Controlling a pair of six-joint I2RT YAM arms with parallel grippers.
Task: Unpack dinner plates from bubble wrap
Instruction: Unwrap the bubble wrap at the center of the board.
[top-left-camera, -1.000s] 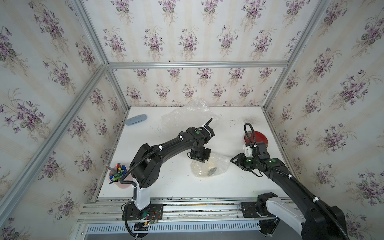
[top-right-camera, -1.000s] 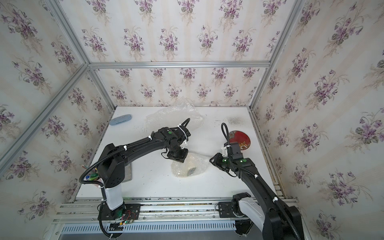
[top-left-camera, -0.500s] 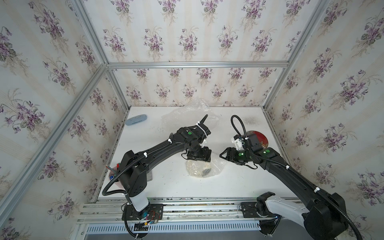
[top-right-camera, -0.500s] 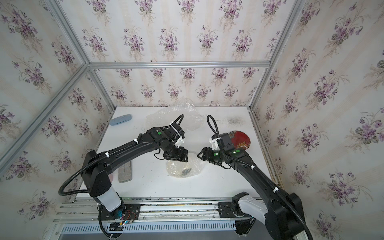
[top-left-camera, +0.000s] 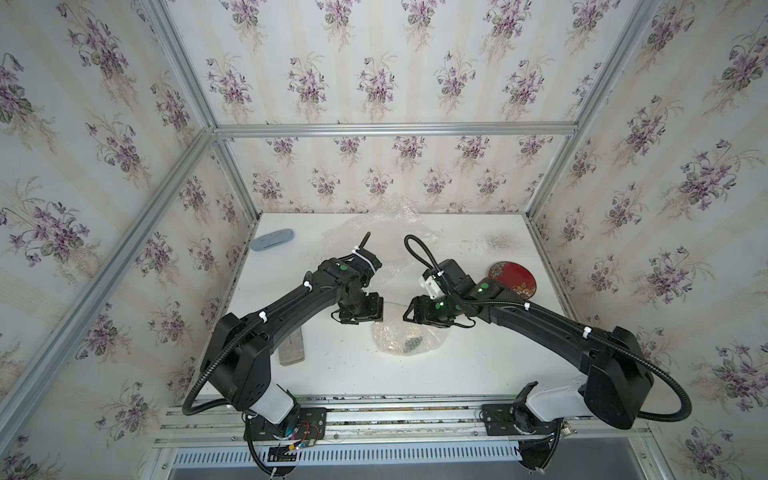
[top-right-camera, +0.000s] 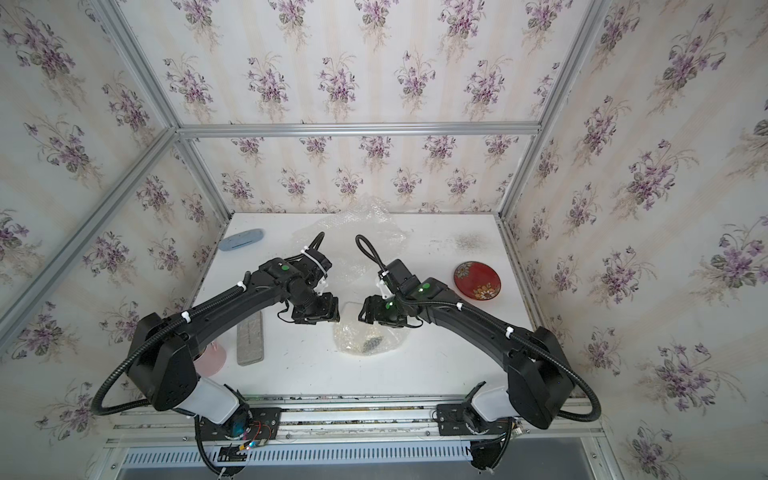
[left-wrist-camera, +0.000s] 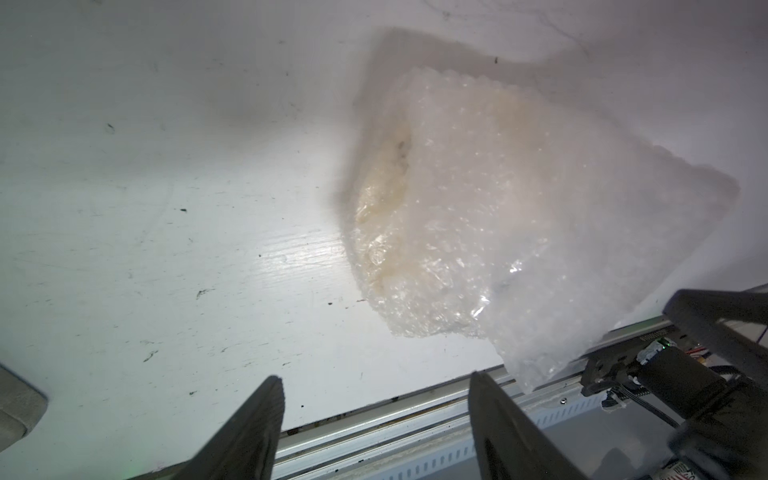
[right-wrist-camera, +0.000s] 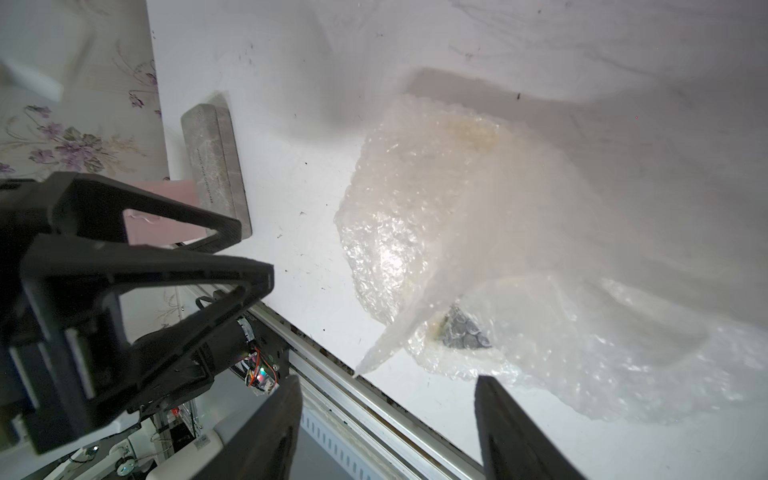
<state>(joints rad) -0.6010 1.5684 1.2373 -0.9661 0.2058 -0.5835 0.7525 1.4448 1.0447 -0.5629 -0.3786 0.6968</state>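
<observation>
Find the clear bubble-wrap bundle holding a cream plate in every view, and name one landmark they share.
Top view: clear bubble-wrap bundle, front centre of table.
Top view: bundle, same spot.
Left wrist: bundle, picture's centre-right.
Right wrist: bundle, picture's centre.
Shared landmark: aluminium front rail.

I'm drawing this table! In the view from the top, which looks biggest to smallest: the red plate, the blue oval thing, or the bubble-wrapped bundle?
In a top view:
1. bubble-wrapped bundle
2. red plate
3. blue oval thing
The oval lies farther back, so its real size is unsure.
</observation>
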